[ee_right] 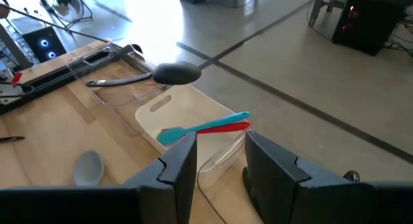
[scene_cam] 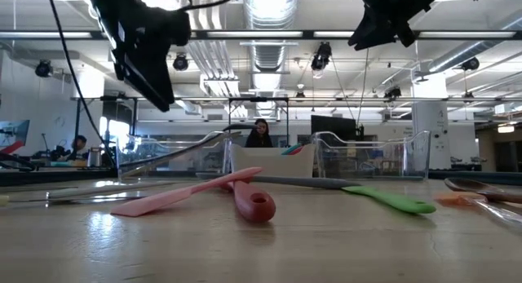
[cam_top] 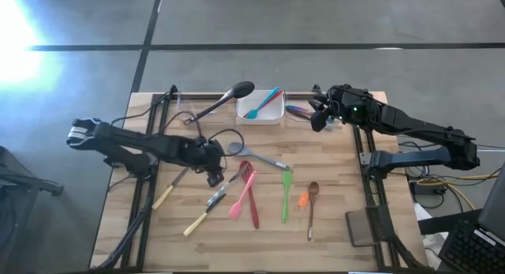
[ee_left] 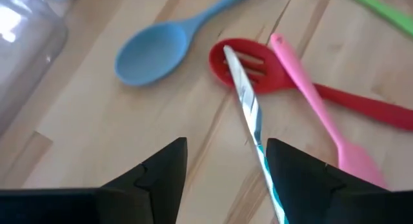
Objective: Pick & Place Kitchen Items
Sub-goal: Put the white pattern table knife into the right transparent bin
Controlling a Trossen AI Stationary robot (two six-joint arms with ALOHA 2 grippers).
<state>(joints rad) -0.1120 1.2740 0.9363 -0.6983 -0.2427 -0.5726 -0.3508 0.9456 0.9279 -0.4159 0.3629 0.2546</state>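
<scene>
Directly below the left gripper point(ee_left: 222, 169), jaws apart and empty, a steel-bladed knife point(ee_left: 248, 111) runs lengthwise between the fingers; right gripper point(ee_right: 219, 162), part-open, waits to the right of the white tray point(ee_right: 193, 114).

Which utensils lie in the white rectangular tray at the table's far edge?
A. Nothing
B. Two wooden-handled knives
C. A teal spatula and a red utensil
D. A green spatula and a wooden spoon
C: the right wrist view shows a teal spatula lying against a red utensil across the white rectangular tray.
</scene>
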